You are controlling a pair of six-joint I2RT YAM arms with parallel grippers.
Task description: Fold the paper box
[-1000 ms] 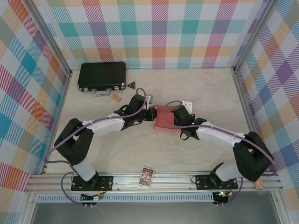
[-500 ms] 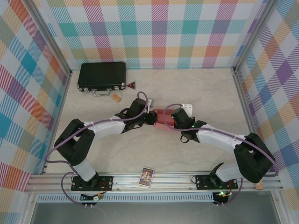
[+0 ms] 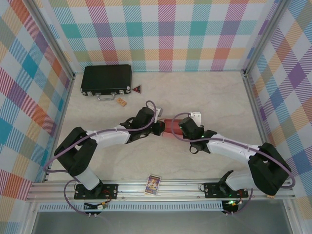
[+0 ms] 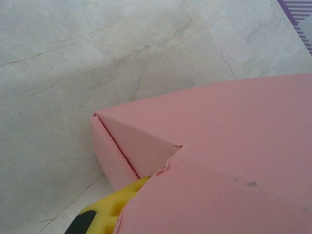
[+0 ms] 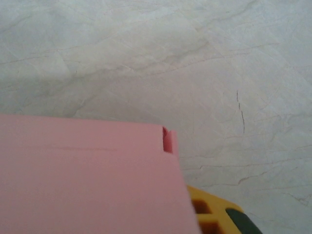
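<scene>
Salmon-pink thin card paper box [image 3: 168, 125]: right of black hard case [image 3: 106, 79], nearer you, between your hands. Left hand [image 3: 159, 127] pinches it; right hand [image 3: 179, 127]: can't tell. Looks light, bendy, easy to crush. Hold folded edges softly.

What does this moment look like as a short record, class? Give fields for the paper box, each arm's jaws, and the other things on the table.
paper box: salmon-pink, partly folded, mid-table between the two arms
left jaws: shut on the box's left edge; yellow finger partly hidden by the card
right jaws: at the box's right edge; orange finger partly hidden by the card; open or shut cannot be told
black case: closed, far left corner
small card: on the near rail
table: pale, marble-look
</scene>
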